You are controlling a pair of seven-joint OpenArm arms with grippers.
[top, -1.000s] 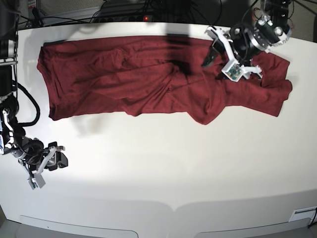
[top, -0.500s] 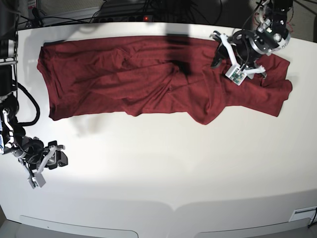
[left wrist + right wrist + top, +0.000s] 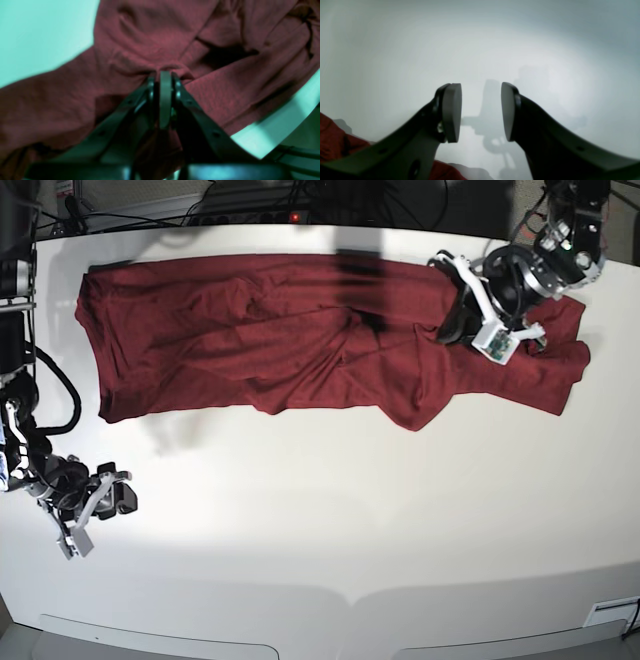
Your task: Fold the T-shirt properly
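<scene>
We see the T-shirt [image 3: 300, 330] spread lengthwise along the twelve-o'clock edge of the white tabletop [image 3: 330, 520], its body reaching to about ten o'clock and a crumpled sleeve bunched at two o'clock. Our left gripper [image 3: 450, 333] is over the cloth at that two-o'clock end. In the left wrist view its fingers [image 3: 165, 100] are pressed together, and a small pucker of maroon fabric gathers at their tips; we judge they are pinching a fold of the T-shirt [image 3: 162, 50], though how many layers they caught is hidden. Our right gripper [image 3: 85, 525] hangs over bare tabletop near eight o'clock, well apart from the garment, its fingers [image 3: 451, 112] spread with nothing between them.

The main risk is a shallow pinch. The fabric is thin and soft, so a quick pull could let it slip out. If the fingers caught both sleeve and body, lifting would drag the crumpled mass along instead of laying the sleeve out flat. With the right gripper so far off, nothing pins the far end, so a long pull toward nine o'clock could slide the whole T-shirt across the smooth tabletop and add wrinkles.
</scene>
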